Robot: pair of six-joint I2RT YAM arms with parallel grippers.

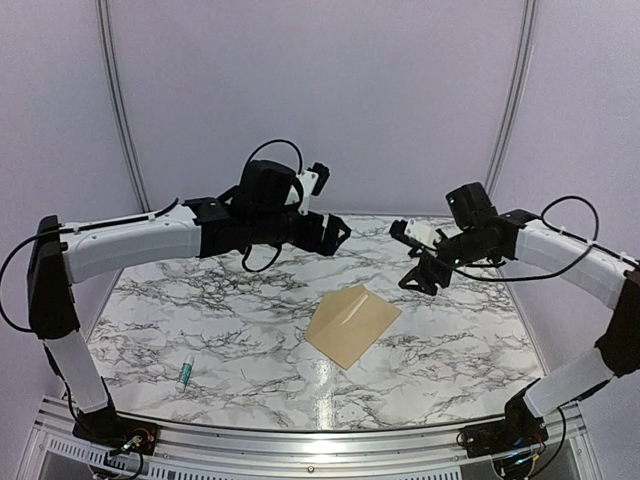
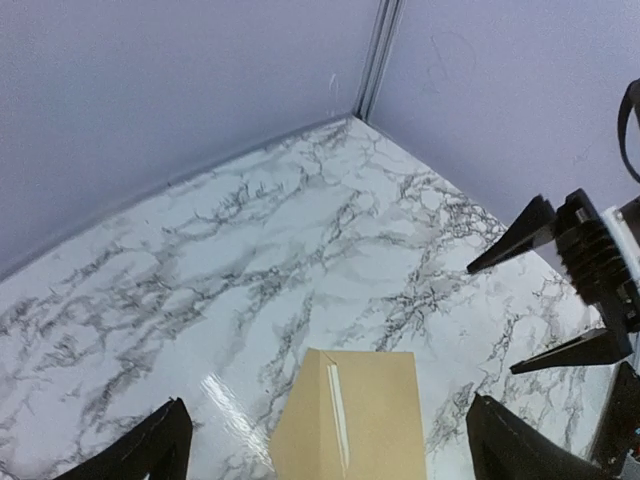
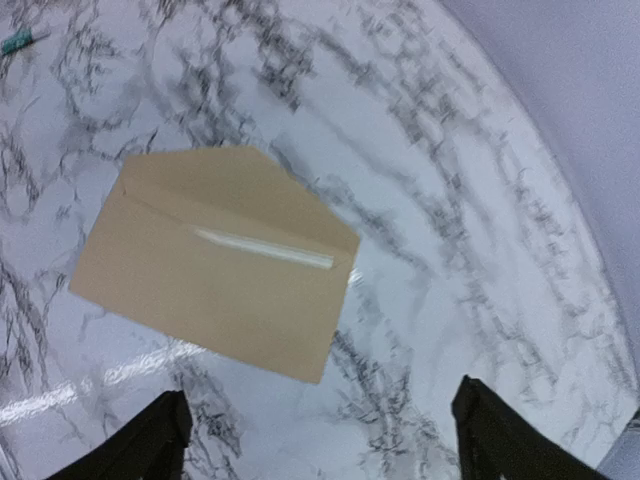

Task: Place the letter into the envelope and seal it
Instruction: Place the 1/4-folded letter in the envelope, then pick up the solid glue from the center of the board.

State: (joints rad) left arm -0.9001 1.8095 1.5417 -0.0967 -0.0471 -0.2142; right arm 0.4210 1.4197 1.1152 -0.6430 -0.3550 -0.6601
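Observation:
The tan-brown envelope (image 1: 352, 323) lies flat on the marble table, just right of centre, its triangular flap folded out flat with a shiny strip along the fold. It also shows in the left wrist view (image 2: 360, 400) and in the right wrist view (image 3: 215, 265). The letter shows in no view. My left gripper (image 1: 335, 232) is open and empty, held in the air behind the envelope (image 2: 330, 428). My right gripper (image 1: 415, 262) is open and empty, in the air to the envelope's right (image 3: 320, 405); it also shows in the left wrist view (image 2: 540, 300).
A small white glue stick with a green cap (image 1: 185, 374) lies near the table's front left; it also shows in the right wrist view (image 3: 18, 40). Pale curtain walls close the back and sides. The table's front edge (image 1: 320, 432) has a metal rail.

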